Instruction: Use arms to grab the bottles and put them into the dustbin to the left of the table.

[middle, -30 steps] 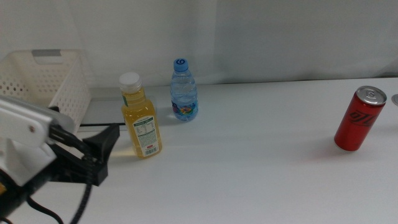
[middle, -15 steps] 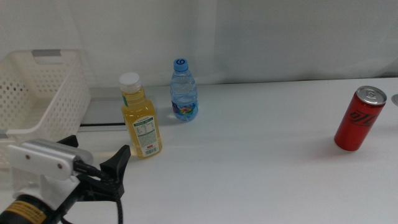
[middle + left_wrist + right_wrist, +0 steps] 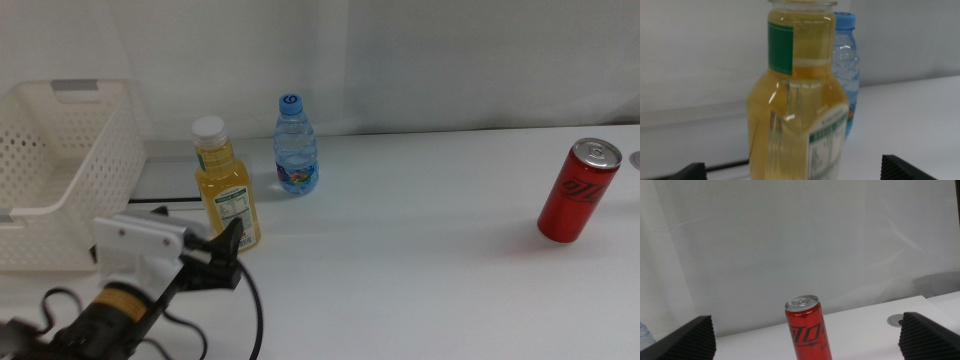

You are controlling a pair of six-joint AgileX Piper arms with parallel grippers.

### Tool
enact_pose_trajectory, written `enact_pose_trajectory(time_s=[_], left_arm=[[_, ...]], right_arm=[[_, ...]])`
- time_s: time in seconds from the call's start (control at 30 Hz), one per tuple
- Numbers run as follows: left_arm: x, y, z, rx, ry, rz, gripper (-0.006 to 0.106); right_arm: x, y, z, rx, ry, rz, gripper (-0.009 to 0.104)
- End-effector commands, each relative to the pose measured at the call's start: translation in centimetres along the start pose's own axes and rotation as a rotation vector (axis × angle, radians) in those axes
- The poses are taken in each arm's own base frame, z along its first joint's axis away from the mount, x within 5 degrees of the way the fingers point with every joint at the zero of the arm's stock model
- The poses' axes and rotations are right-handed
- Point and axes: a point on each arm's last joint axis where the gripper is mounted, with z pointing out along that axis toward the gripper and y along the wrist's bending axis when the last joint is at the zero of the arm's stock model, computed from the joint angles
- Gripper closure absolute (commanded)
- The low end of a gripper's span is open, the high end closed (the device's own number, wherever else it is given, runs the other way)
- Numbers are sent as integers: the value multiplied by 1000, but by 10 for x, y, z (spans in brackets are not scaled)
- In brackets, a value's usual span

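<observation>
At the table's front left, left gripper now nearer juice bottle, fingers apart.

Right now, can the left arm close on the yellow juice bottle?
Probably yes. The left end effector sits open just in front of the juice bottle, which stands upright and centred between its jaws in the wrist view. The water bottle stands behind, out of the way.

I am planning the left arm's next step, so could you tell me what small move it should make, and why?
Probably ease the left gripper forward, then close: its open jaws flank the upright yellow juice bottle with white cap without gripping it.
</observation>
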Motion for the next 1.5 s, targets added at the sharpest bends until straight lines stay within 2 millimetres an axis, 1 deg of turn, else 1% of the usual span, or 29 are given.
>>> enact_pose_trajectory(time_s=[0.0, 0.17, 0.4, 0.43, 0.57, 0.73, 0.8, 0.87, 0.9, 0.93, 1.0, 1.03, 1.1, 1.2, 1.33, 1.47], left_arm=[[-1, -1, 15, 2, -34, -26, 9], [2, -2, 41, 3, -37, -27, 9], [9, -3, 66, 2, -21, -35, 9], [13, -3, 73, 0, 1, -36, 9], [18, -4, 87, -4, 62, -37, 9], [15, -4, 95, -3, 64, -38, 10], [14, -4, 96, -4, 57, -40, 15], [13, -5, 96, -4, 56, -40, 28], [14, -4, 96, -4, 59, -40, 40], [15, -4, 96, -5, 72, -40, 55], [15, -4, 96, -6, 75, -40, 92], [15, -5, 96, -3, 71, -32, 103], [13, -5, 96, -3, 53, -33, 103], [-4, -6, 93, 2, -1, -41, 103], [-30, -8, 86, 8, -41, -43, 103], [-61, -11, 78, 12, -37, 1, 103]], right_arm=[[11, -2, -2, 5, -2, -10, -8], [11, -2, -2, 5, -2, -10, -8], [11, -2, -2, 5, -2, -10, -8], [11, -2, -2, 5, -2, -10, -8], [11, -2, -2, 5, -2, -10, -8], [11, -2, -2, 5, -2, -10, -8], [11, -2, -2, 5, -2, -10, -8], [11, -2, -2, 5, -2, -10, -8], [11, -2, -2, 5, -2, -10, -8], [11, -2, -2, 5, -2, -10, -8], [11, -2, -2, 5, -2, -10, -8], [11, -2, -2, 5, -2, -10, -8], [11, -2, -2, 5, -2, -10, -8], [11, -2, -2, 5, -2, -10, -8], [11, -2, -2, 5, -2, -16, -8], [11, -2, -2, 5, -2, -16, -8]])
